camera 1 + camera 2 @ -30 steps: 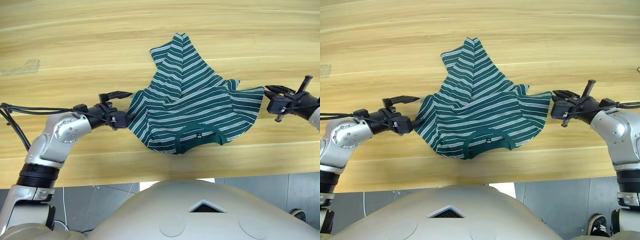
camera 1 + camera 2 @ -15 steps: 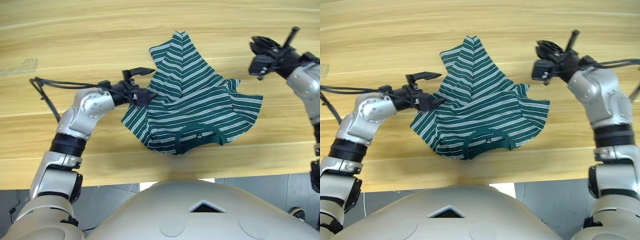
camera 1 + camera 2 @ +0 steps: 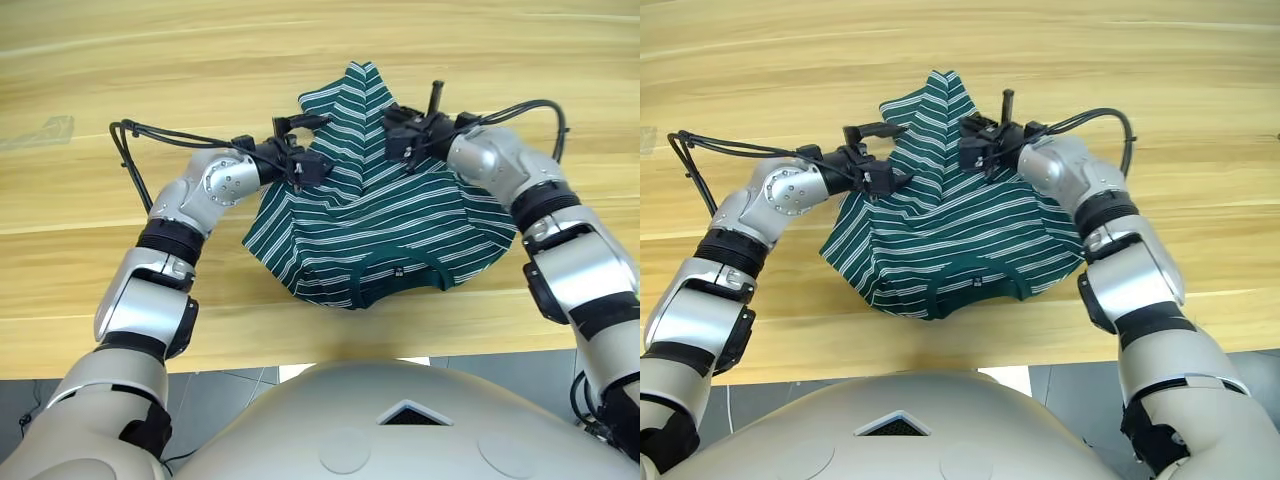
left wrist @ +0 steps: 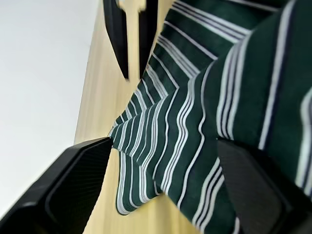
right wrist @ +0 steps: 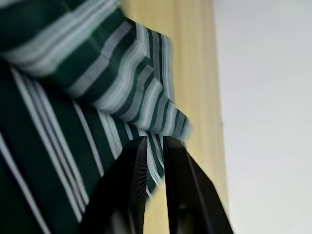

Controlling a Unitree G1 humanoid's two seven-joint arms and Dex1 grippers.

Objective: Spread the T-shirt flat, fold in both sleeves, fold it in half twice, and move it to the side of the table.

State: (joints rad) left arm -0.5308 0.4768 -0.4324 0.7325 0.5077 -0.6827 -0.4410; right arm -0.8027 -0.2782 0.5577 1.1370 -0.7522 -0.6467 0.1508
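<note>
Two claws hover over the crumpled green, white-striped cloth T-shirt [image 3: 380, 215] mid wooden tabletop [image 3: 150, 60]; spreading seems in hand.
Released, the left claw [image 3: 310, 148] straddles cloth at ten o'clock; the right claw [image 3: 405, 135] sits clenched at one o'clock. Next, likely: pinch edges, draw outward.

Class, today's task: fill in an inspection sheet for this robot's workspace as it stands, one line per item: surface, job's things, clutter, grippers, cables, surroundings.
Surface: light wooden table, with a faint pale patch toward the robot's left.
Job's things: green striped T-shirt, bunched and creased, not flat, collar toward the robot.
Clutter: nothing seen.
Grippers: left gripper open, with cloth between its fingers at the shirt's left side; right gripper over the shirt's far part, fingers close together. They pinch no cloth.
Cables: black cables loop off the left arm; a further cable arcs off the right forearm.
Surroundings: grey floor below the table's near edge.
</note>
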